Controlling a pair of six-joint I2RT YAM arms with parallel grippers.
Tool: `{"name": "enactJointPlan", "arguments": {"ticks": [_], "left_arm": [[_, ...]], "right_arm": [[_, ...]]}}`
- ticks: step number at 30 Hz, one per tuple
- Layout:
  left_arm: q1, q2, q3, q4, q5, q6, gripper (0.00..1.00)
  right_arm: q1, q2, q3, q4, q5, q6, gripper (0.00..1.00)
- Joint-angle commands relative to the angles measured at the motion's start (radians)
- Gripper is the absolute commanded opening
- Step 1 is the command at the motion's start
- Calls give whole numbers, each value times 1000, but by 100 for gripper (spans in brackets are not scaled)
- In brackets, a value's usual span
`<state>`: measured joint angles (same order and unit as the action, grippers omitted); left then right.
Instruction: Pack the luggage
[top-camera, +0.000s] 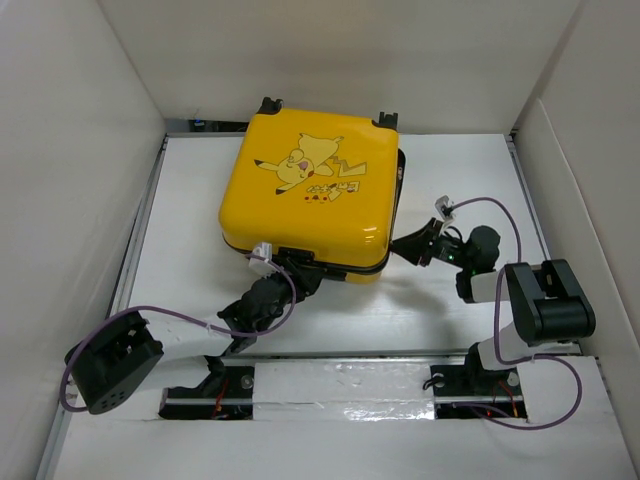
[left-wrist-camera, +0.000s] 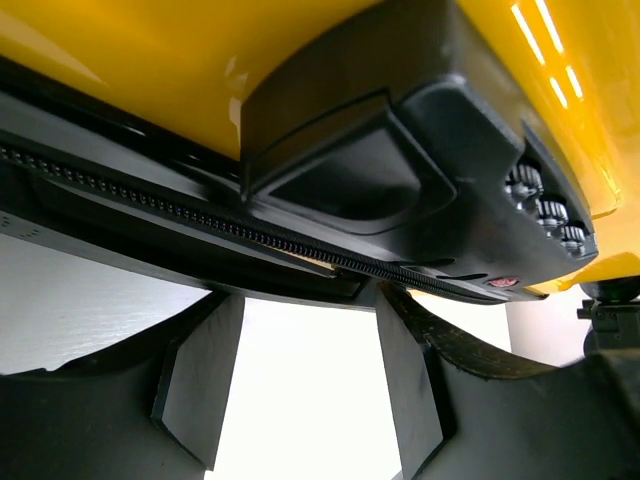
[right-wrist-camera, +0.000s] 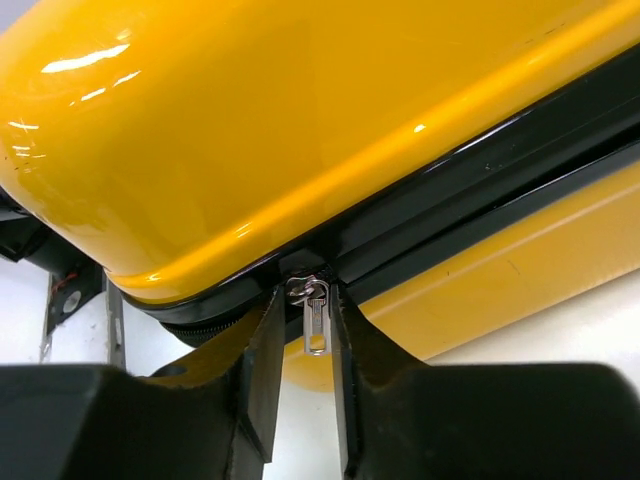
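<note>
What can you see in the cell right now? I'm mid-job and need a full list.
luggage: one, yellow with a cartoon print and black trim, lying flat with its lid down, far middle of the table
wheels: two, black, at the luggage's far edge
lock block: one, black, on the luggage's near edge
zipper pull: one, silver, hanging from the seam near the right corner
table: one, white, under everything
walls: three, white, left, back and right
cables: several, purple, along both arms
left tool: one, black, open, just below the lock block
right tool: one, black, fingers narrowly apart either side of the zipper pull
</note>
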<state>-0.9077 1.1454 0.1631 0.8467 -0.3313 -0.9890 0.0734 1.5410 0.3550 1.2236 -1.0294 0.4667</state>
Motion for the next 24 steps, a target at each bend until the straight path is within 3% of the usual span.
{"name": "enactJointPlan", "arguments": {"ticks": [1, 2, 8, 11, 14, 16, 18, 21, 24], "left_arm": [[7, 2, -4, 71, 6, 13, 51], [7, 8, -4, 72, 6, 13, 50], [7, 23, 1, 87, 8, 15, 44], [7, 27, 4, 95, 9, 15, 42], [7, 25, 4, 97, 8, 16, 42], [7, 22, 4, 95, 9, 19, 41], [7, 14, 3, 91, 9, 21, 41], [7, 11, 1, 89, 9, 20, 41], [7, 8, 0, 91, 9, 21, 40]], "right_arm": [[29, 11, -17, 178, -17, 33, 25], [38, 10, -36, 182, -14, 36, 19], [49, 5, -71, 168, 9, 21, 13], [62, 16, -76, 172, 14, 23, 34], [62, 21, -85, 180, 19, 23, 36], [62, 15, -91, 189, 18, 30, 27], [62, 8, -105, 188, 28, 30, 8], [62, 7, -108, 182, 38, 27, 0], [52, 21, -126, 232, 37, 59, 0]]}}
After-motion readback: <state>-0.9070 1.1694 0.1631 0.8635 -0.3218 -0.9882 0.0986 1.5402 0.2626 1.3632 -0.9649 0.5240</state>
